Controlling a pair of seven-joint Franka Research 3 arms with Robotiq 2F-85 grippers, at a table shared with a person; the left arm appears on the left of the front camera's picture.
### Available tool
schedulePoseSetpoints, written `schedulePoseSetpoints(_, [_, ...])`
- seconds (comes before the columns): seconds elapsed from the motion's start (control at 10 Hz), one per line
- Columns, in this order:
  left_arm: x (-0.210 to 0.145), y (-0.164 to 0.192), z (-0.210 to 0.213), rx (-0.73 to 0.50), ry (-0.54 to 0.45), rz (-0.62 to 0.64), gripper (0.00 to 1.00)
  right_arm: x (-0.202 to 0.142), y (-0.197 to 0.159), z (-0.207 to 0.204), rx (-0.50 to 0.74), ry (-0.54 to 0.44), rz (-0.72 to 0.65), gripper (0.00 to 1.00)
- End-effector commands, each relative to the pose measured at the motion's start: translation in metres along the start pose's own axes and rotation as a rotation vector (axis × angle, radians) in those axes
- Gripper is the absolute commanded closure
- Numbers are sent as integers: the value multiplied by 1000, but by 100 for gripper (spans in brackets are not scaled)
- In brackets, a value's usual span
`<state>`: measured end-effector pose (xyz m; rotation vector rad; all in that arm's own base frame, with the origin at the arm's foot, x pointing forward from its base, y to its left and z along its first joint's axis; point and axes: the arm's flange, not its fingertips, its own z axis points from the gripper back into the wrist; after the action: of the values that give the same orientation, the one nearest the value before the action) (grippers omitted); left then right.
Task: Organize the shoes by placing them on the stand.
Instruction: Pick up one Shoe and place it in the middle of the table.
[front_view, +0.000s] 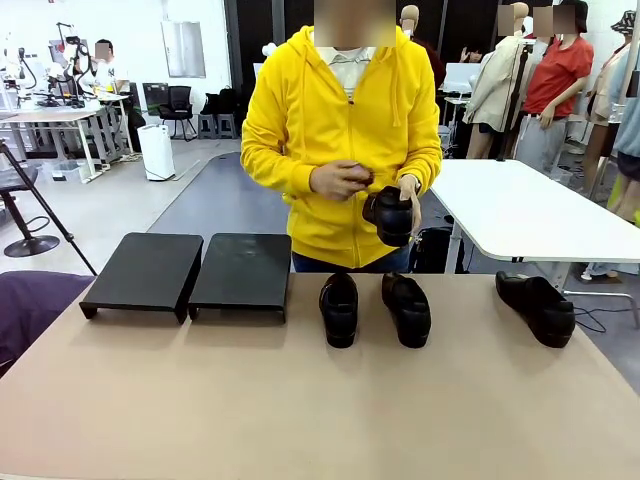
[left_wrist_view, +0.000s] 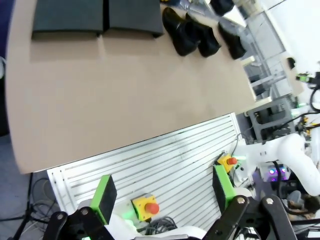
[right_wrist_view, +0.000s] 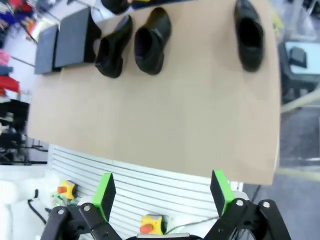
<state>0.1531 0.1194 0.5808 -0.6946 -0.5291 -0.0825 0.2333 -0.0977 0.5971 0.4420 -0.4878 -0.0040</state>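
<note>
My left pincer (left_wrist_view: 164, 192) gapes wide, gripping nothing, touching nothing, hanging over the slatted base (left_wrist_view: 165, 160). Right pincer (right_wrist_view: 162, 192), same story: wide and bare. Far ahead of the left one, across the surface (left_wrist_view: 125, 95), sits the stand (left_wrist_view: 70, 15), two platforms side by side. Ahead of the right one, two shoes (right_wrist_view: 150, 42) stand close together, with a third shoe (right_wrist_view: 249, 35) well apart toward its right finger. The front view adds a person (front_view: 340, 110) holding a fourth shoe (front_view: 392, 215) above those two.
</note>
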Motion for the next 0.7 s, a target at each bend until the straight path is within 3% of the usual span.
schedulePoseSetpoints(0.0, [-1,0,0,-17,-1,-16,0,-16,-9,4,-10,-39,-29,0])
schedulePoseSetpoints(0.2, [-1,0,0,-17,-1,-16,0,-17,-10,0,-2,-56,-46,0])
schedulePoseSetpoints(0.6, [-1,0,0,-17,-1,-16,0,36,52,-77,-13,9,72,0])
